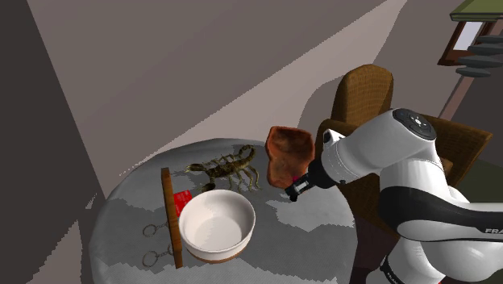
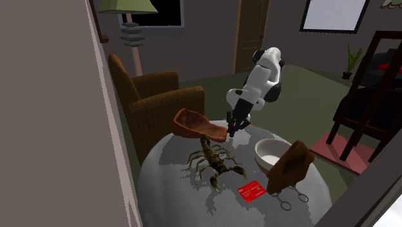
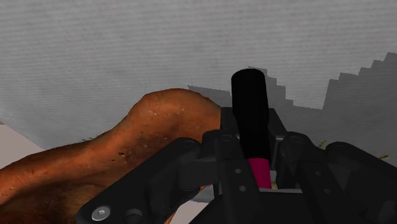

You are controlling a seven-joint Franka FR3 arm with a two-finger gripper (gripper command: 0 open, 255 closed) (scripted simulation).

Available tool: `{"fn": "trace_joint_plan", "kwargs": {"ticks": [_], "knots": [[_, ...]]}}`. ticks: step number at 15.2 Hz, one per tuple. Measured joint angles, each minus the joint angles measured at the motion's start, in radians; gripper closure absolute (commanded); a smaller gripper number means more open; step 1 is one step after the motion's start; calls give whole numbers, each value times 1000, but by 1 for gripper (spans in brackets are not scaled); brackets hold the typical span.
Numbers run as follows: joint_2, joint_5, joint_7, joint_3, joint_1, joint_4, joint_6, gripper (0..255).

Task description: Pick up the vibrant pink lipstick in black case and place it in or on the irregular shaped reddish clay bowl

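At the table's (image 1: 121, 234) edge by the armchair (image 1: 367, 97), the shoulder view shows the hand (image 1: 296, 189) pinching the lipstick (image 1: 295, 178) just beside the reddish clay bowl (image 1: 288, 149). The second exterior view puts the hand at the bowl's rim, and the wrist view shows the black case clasped between the fingers, still to be lifted and carried over the bowl.

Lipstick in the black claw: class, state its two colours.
The slim cylindrical lipstick has a black case with a pink band, clearest in the wrist view.
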Motion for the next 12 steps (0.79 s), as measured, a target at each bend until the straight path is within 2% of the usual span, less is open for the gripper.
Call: {"fn": "trace_joint_plan", "kwargs": {"ticks": [3, 12], "knots": [[1, -1, -3, -2, -2, 4, -4, 255], [-19, -25, -36, -48, -23, 103, -118, 255]]}}
